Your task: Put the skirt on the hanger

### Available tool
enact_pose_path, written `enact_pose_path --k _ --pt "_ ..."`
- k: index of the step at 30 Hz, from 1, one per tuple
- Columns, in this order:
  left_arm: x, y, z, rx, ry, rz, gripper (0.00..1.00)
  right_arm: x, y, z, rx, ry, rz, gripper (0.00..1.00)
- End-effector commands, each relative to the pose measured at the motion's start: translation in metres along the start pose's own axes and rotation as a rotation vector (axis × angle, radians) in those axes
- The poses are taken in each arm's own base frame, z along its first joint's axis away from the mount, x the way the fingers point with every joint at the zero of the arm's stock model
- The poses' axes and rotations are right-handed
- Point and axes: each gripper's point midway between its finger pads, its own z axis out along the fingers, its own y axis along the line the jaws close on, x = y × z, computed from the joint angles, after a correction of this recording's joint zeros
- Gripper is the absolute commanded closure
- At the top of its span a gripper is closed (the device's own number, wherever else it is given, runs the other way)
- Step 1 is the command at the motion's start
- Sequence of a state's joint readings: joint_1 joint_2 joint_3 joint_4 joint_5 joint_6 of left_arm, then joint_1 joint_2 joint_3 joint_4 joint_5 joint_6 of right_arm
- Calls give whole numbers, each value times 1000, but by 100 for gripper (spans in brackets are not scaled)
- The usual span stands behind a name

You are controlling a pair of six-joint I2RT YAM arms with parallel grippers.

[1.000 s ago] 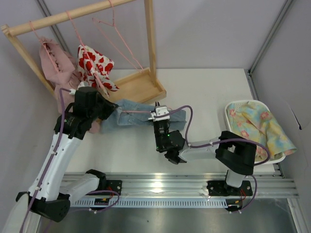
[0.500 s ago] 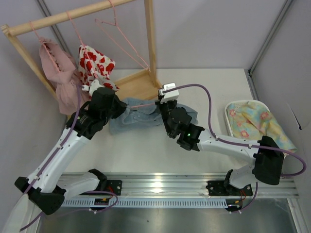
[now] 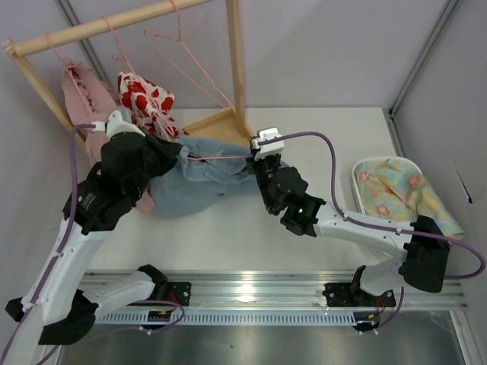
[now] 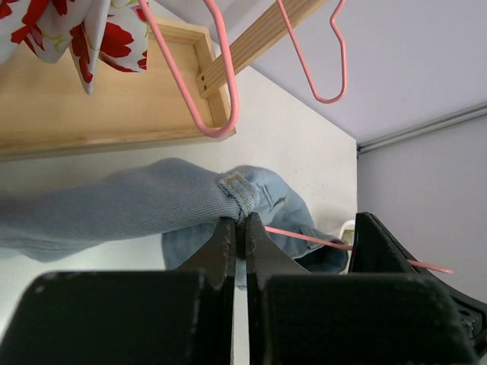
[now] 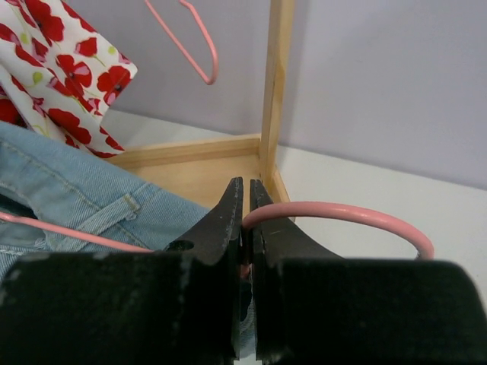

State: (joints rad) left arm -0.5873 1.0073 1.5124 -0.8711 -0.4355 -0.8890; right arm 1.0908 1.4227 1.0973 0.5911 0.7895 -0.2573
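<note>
The light blue denim skirt hangs lifted between my two grippers, in front of the rack's base. My left gripper is shut on a bunched edge of the skirt. My right gripper is shut on the hook of a thin pink wire hanger. The hanger's wire runs left from there along the skirt's top towards the left gripper. It also shows in the left wrist view, crossing the denim. The skirt's waistband with a belt loop lies just left of the right jaws.
The wooden clothes rack stands at the back left, its base tray right behind the skirt. A white garment with red flowers, a pink dress and an empty pink hanger hang on it. A basket holding floral cloth stands at the right.
Both grippers have risen and moved towards the rack. The skirt came up off the table and now hangs lower and wider between them. The left arm swung back to the left.
</note>
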Motion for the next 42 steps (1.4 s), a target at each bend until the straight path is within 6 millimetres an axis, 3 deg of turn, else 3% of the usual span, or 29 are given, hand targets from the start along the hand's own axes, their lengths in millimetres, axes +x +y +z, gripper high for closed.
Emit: enact_pose_path --k 1,2,6,10,14,15,16,18,21,22,23,24,25,26,27,32,37,42 --pt "-36 -38 -27 164 -96 -83 100 9 -9 -7 -57 4 -196 100" --pt "-40 -36 -29 153 -112 -88 100 16 -15 -11 -58 4 -241 100" --pt "-61 -42 -43 182 -159 -102 100 13 -31 -14 -10 -3 -302 100" --pt "-66 -51 -47 210 -157 -95 100 23 -43 -10 48 21 -355 100" --pt "-72 -57 -50 223 -166 -99 100 33 -24 -13 -58 6 -428 100" --pt "-74 -59 -51 231 -169 -100 100 29 -10 -19 -107 -29 -436 100" --pt "-72 -63 -50 242 -158 -96 100 40 -4 -28 -155 -50 -508 100" --pt "-63 -67 -40 238 -124 -94 100 23 9 -38 -193 -132 -470 100" --pt "-37 -71 -22 248 -40 -116 100 5 11 -27 -148 -114 -388 100" --pt "-20 -69 -15 255 9 -118 100 -22 -4 -15 -19 -105 -277 100" --pt "-20 -74 -15 281 7 -143 100 -18 -11 -7 39 -35 -275 100" --pt "-4 -72 -9 273 41 -144 100 -11 -22 8 119 20 -267 100" --pt "0 -72 -8 274 48 -145 100 -14 -37 14 199 58 -234 100" --pt "2 -71 -7 264 52 -141 100 -31 -43 23 235 48 -106 100" --pt "3 -69 -7 256 52 -136 100 -29 -53 24 243 81 -96 100" --pt "-13 -58 -15 224 -15 -122 100 -35 -103 30 342 63 11 100" --pt "-29 -60 -24 226 -59 -93 100 -14 -108 28 319 84 -42 100" --pt "-42 -47 -33 192 -116 -80 100 -8 -135 20 389 99 17 100"
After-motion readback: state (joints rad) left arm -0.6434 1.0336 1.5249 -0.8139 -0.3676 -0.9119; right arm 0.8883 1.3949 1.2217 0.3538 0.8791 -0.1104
